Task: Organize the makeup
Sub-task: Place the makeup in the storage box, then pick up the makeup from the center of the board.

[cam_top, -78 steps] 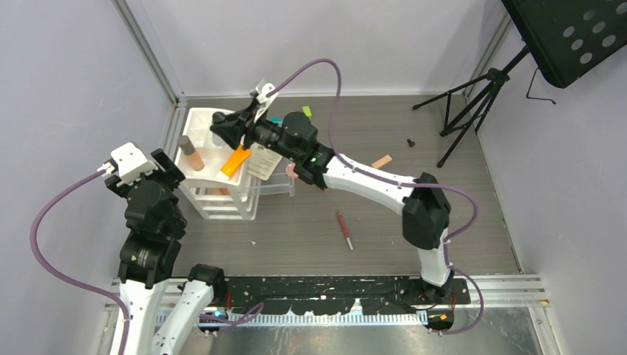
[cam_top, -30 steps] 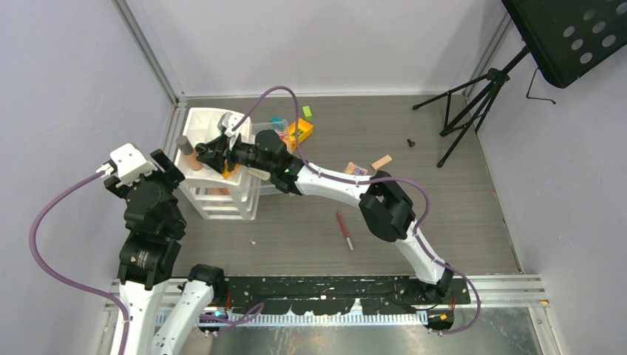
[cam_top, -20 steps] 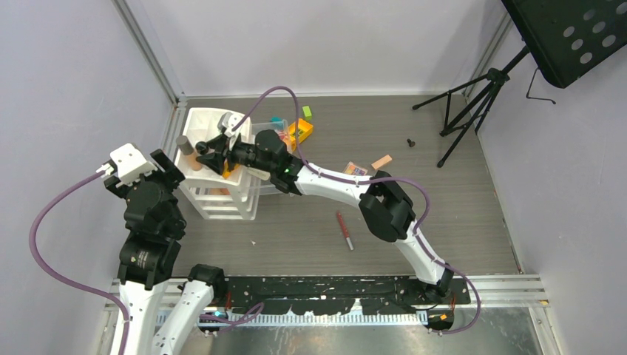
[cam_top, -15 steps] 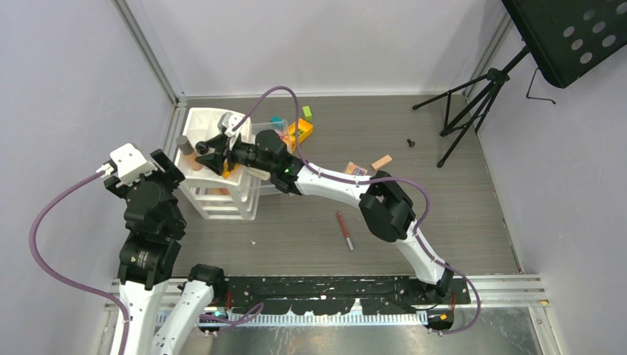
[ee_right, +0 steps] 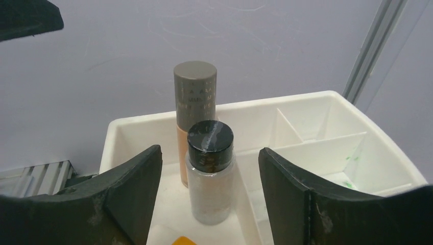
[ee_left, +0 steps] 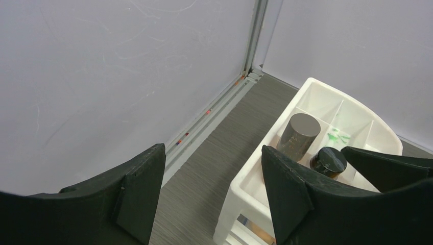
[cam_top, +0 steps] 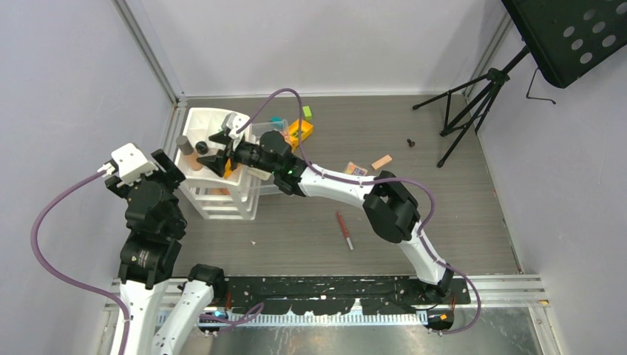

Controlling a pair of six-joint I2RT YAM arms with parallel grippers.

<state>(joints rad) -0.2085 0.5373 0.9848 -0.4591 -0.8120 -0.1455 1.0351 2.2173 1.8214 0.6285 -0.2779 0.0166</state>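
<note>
Glass bottle [ee_right: 209, 178] stands upright, cap up, before the right claw [ee_right: 208, 149], wide open, empty.

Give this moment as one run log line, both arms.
right fingers: open above white organizer tray | left fingers: open, empty, beside tray | orange tube: in tray | red pencil: on table

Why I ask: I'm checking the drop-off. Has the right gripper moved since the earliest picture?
Yes. The right gripper has shifted left across the white organizer, toward its left end, jaws open either side of the clear bottle.
</note>
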